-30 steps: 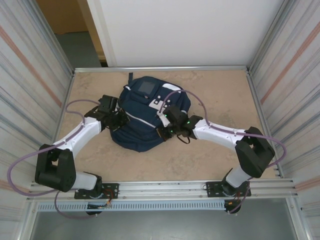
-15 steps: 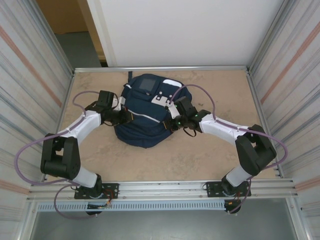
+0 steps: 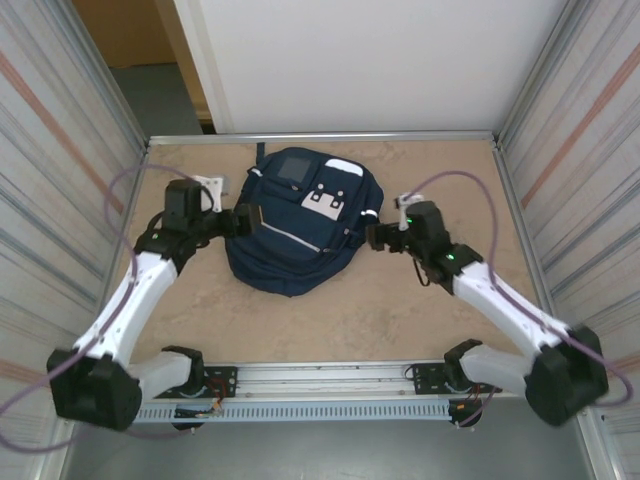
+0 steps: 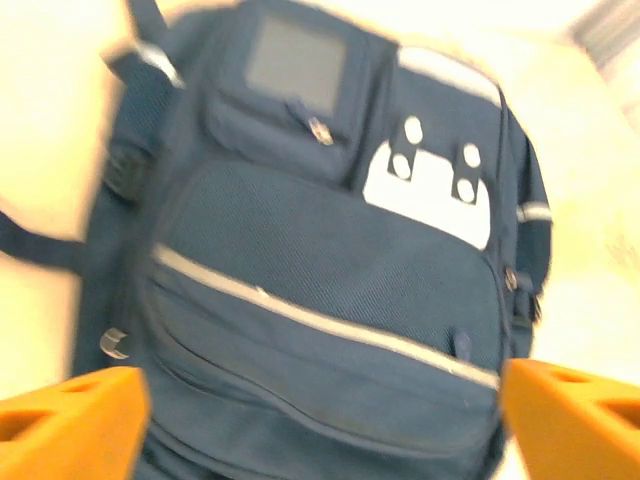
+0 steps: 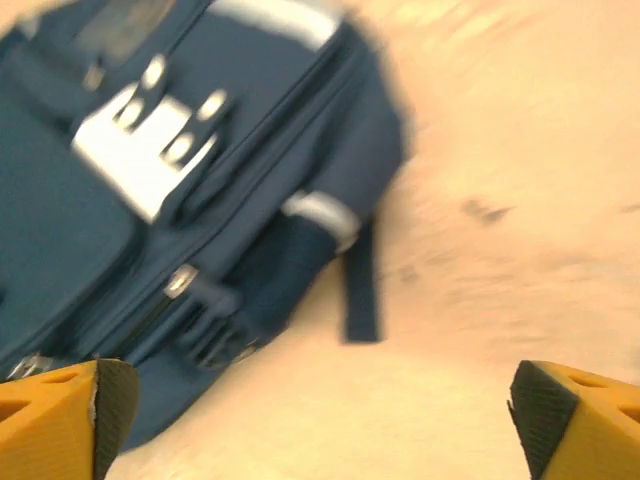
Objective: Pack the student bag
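Left tool (image 3: 243, 221), jaws wide apart and empty, sits just left of the bag (image 3: 295, 230). Right tool (image 3: 378, 236), equally spread and empty, sits just right of it. The bag lies flat at frame centre on the counter (image 3: 450, 185).

You see a large navy-blue fabric backpack (image 3: 296, 235) with white patches lying flat on the beige tabletop (image 3: 350, 320), towards the far edge. Your left gripper (image 3: 243, 221) is just beside its left side, and your right gripper (image 3: 376, 236) just beside its right side.
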Available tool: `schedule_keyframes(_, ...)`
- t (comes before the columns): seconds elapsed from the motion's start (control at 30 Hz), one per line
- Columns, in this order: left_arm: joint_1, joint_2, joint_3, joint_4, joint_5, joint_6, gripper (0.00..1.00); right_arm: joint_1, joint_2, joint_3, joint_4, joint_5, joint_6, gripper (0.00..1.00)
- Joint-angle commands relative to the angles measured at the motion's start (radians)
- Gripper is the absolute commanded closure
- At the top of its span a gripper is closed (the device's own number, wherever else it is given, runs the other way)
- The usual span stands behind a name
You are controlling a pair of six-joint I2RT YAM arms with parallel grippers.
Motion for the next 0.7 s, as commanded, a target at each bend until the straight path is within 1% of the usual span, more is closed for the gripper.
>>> schedule_keyframes(0.0,0.001,-0.095,-0.215,0.216,-0.215,0.111,0.01,-0.024,-0.149,-0.115,0.091,0.291,0.018,0.01)
schedule_keyframes(0.03,0.001,-0.127,-0.307,0.334,-0.246,0.134,0.01,-0.043,-0.188,-0.152,0.114,0.323,-0.007,0.01)
schedule_keyframes(0.07,0.002,-0.159,-0.373,0.425,-0.268,0.165,0.01,-0.067,-0.214,-0.193,0.149,0.318,-0.058,0.01)
schedule_keyframes(0.13,0.002,-0.209,-0.512,0.606,-0.298,0.261,0.01,-0.136,-0.259,-0.299,0.254,0.243,-0.144,0.01)
schedule_keyframes(0.17,0.006,-0.216,-0.552,0.661,-0.313,0.297,0.01,-0.166,-0.273,-0.34,0.291,0.21,-0.149,0.01)
schedule_keyframes(0.2,0.016,-0.214,-0.582,0.703,-0.327,0.317,0.01,-0.202,-0.286,-0.385,0.332,0.173,-0.142,0.01)
schedule_keyframes(0.23,0.037,-0.202,-0.594,0.715,-0.311,0.341,0.01,-0.241,-0.292,-0.429,0.38,0.122,-0.137,0.01)
schedule_keyframes(0.3,0.088,-0.158,-0.596,0.715,-0.233,0.375,0.01,-0.305,-0.283,-0.51,0.492,0.043,-0.127,0.01)
schedule_keyframes(0.33,0.105,-0.128,-0.603,0.743,-0.209,0.379,0.01,-0.329,-0.269,-0.536,0.532,0.041,-0.11,0.01)
schedule_keyframes(0.4,0.136,-0.038,-0.642,0.893,-0.154,0.353,0.01,-0.375,-0.207,-0.547,0.594,0.024,-0.091,0.01)
schedule_keyframes(0.47,0.18,0.061,-0.662,1.021,-0.072,0.332,0.01,-0.408,-0.116,-0.524,0.641,-0.042,-0.103,0.01)
schedule_keyframes(0.5,0.196,0.113,-0.654,1.074,-0.06,0.315,0.01,-0.414,-0.062,-0.516,0.687,-0.054,-0.101,0.01)
schedule_keyframes(0.57,0.222,0.156,-0.639,1.106,-0.032,0.297,0.01,-0.415,0.049,-0.494,0.775,-0.066,-0.116,0.01)
schedule_keyframes(0.6,0.237,0.188,-0.643,1.155,-0.015,0.292,0.01,-0.414,0.114,-0.471,0.82,-0.066,-0.13,0.01)
schedule_keyframes(0.67,0.253,0.251,-0.641,1.236,-0.014,0.292,0.01,-0.412,0.232,-0.418,0.883,-0.06,-0.164,0.01)
